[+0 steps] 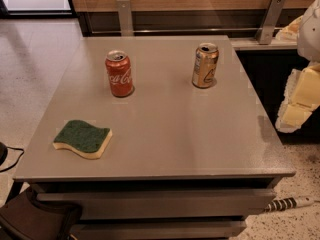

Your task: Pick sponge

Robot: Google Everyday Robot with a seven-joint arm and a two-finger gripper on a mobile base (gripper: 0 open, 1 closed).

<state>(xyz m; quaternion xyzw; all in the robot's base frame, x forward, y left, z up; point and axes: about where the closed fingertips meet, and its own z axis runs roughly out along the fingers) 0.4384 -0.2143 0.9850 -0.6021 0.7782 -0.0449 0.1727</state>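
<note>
Sponge (83, 138) was seen laid flat on the table (165, 139), well apart from the gripper (297, 104), to its left; the gripper was open.

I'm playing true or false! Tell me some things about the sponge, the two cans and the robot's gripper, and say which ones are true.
1. The sponge lies flat on the table, green side up. True.
2. The red can has tipped over. False: it stands upright.
3. The gold can stands apart from the red can, further right in the picture. True.
4. The gripper is on the sponge. False: it hangs past the table's right side, away from the sponge.
5. The sponge touches the red can. False: bare table lies between them.
</note>
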